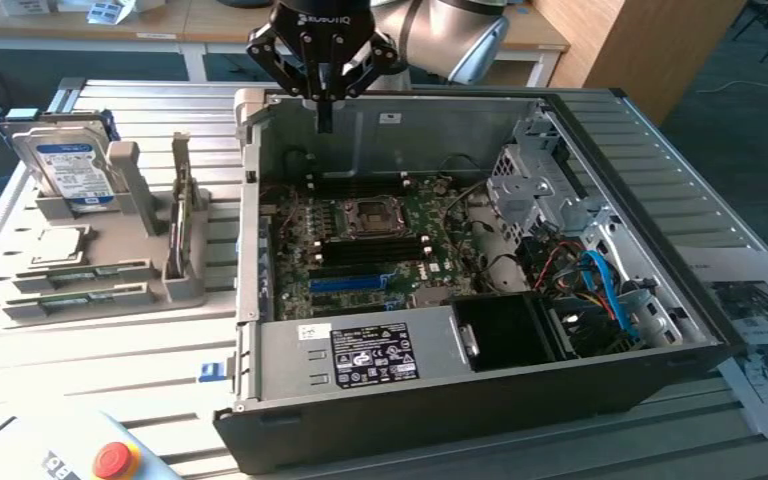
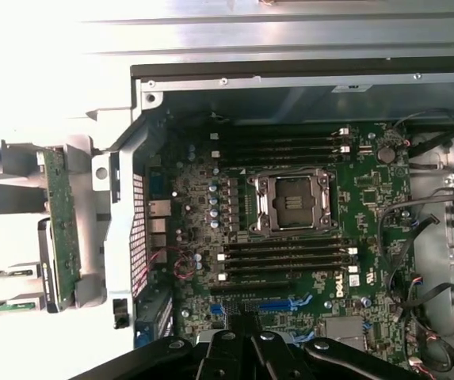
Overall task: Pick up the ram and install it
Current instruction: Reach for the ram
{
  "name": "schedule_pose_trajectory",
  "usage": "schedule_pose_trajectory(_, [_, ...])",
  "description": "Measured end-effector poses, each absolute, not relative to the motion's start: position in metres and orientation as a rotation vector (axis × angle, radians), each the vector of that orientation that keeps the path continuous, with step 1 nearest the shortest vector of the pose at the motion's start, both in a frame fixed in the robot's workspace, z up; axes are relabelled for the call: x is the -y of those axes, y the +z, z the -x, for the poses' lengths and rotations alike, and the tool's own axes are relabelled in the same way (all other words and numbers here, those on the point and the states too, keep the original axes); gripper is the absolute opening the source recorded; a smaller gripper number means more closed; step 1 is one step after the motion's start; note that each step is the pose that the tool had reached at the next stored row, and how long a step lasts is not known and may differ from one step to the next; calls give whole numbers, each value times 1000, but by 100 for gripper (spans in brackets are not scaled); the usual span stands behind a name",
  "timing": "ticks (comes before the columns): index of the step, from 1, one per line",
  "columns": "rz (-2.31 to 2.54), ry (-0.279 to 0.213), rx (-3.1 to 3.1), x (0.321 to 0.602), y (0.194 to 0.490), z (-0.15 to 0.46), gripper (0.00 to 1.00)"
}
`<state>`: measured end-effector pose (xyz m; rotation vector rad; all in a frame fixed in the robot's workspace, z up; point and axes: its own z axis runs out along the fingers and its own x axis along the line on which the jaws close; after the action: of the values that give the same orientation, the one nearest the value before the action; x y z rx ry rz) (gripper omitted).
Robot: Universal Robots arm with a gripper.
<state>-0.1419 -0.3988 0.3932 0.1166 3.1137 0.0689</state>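
Observation:
The ram (image 1: 181, 205) is a narrow green stick standing on edge in a grey holder (image 1: 131, 270) at the exterior view's left, beside the open computer case (image 1: 491, 400). In the wrist view the ram (image 2: 56, 229) is a green strip outside the case wall. My gripper (image 1: 324, 118) hangs above the far left corner of the case, fingers pressed together and empty. It is well apart from the ram. Its black fingers (image 2: 220, 358) hang over the motherboard (image 2: 369, 190), whose long black memory slots (image 2: 286, 257) lie beside the processor socket (image 2: 290, 202).
A hard drive (image 1: 71, 170) with a blue-white label stands upright in the holder, and a square silver chip (image 1: 61, 243) lies in front of it. Cables and a drive cage (image 1: 544, 190) fill the case's right side. Papers (image 1: 758, 320) lie right of the case; a red stop button (image 1: 115, 460) is near the front.

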Motion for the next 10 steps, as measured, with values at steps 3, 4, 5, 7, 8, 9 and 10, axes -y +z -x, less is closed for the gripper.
schedule_pose_trajectory(3, [-117,69,-3114,399,393,147,10])
schedule_pose_trajectory(4, [-117,69,-3114,399,393,149,10])
schedule_pose_trajectory(5, [-117,69,-3114,399,393,151,10])
schedule_pose_trajectory(7, [-117,69,-3114,399,393,156,10])
schedule_pose_trajectory(8, [-117,69,-3114,399,393,160,10])
schedule_pose_trajectory(9, [-117,69,-3114,398,393,163,10])
schedule_pose_trajectory(10, [-117,69,-3114,398,393,165,10])
